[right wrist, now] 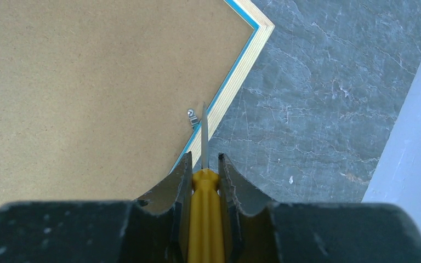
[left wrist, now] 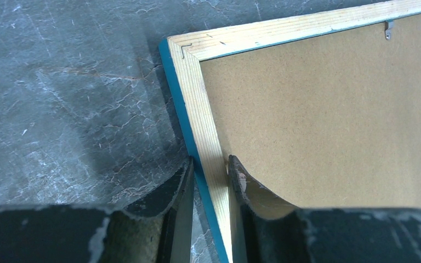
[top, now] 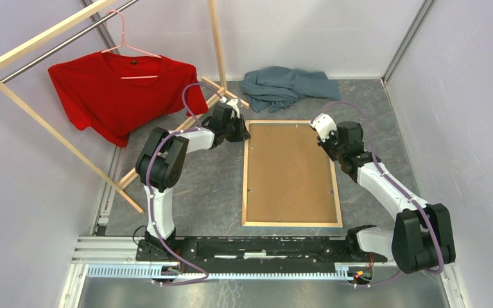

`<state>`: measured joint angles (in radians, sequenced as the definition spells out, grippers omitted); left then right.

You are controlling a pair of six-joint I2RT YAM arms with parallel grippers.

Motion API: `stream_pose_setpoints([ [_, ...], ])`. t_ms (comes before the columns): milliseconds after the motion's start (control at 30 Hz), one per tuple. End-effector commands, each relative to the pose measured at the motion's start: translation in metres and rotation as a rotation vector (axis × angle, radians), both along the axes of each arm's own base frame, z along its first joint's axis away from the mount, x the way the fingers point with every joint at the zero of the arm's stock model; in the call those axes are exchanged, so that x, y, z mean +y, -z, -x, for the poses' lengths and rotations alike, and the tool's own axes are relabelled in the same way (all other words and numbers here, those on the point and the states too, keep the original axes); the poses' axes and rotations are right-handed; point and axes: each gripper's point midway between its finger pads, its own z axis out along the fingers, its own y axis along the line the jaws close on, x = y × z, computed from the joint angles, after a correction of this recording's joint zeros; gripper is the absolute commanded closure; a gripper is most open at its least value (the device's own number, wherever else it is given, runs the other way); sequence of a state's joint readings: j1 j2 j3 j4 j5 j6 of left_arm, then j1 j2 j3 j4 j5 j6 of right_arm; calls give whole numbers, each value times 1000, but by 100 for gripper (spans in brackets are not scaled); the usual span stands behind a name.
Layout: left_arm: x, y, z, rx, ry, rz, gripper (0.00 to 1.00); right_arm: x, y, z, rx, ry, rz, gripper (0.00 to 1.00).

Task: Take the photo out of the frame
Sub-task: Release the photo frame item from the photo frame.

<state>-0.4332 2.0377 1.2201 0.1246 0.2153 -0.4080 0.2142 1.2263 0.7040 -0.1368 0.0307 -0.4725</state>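
The frame [top: 246, 173] lies face down on the table, its pale wood back and thin blue edge showing. The brown backing board [top: 291, 170] fills it, and the photo is hidden underneath. My left gripper [top: 242, 131] is shut on the frame's left rail near the far-left corner. In the left wrist view the gripper [left wrist: 210, 164] has one finger outside the rail [left wrist: 197, 104] and one on the board side. My right gripper [top: 326, 142] is shut on a yellow-handled screwdriver [right wrist: 204, 219]. Its blade tip is at a metal clip [right wrist: 193, 116] on the frame's right rail [right wrist: 235, 82].
A red T-shirt [top: 119, 90] hangs on a pink hanger from a wooden clothes rack [top: 32, 115] at the far left. A grey-blue cloth [top: 285, 86] lies just beyond the frame. Another metal clip [left wrist: 388, 30] sits on the far rail. White walls stand on both sides.
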Motion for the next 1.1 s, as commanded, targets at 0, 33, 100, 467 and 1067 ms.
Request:
stream_pose_setpoints([
  [0, 2, 22, 11, 73, -4, 6, 73, 0, -5, -9, -41, 10, -2, 100],
  [33, 1, 22, 11, 73, -2, 7, 73, -1, -4, -9, -38, 13, 2, 100],
  [100, 1, 22, 11, 74, -1, 8, 73, -2, -3, -8, -34, 18, 8, 100],
  [467, 1, 24, 12, 81, 1, 11, 73, -6, 8, -6, -1, 27, 38, 100],
  [1067, 0, 25, 13, 87, 6, 17, 73, -3, 17, 1, 51, -9, 46, 100],
])
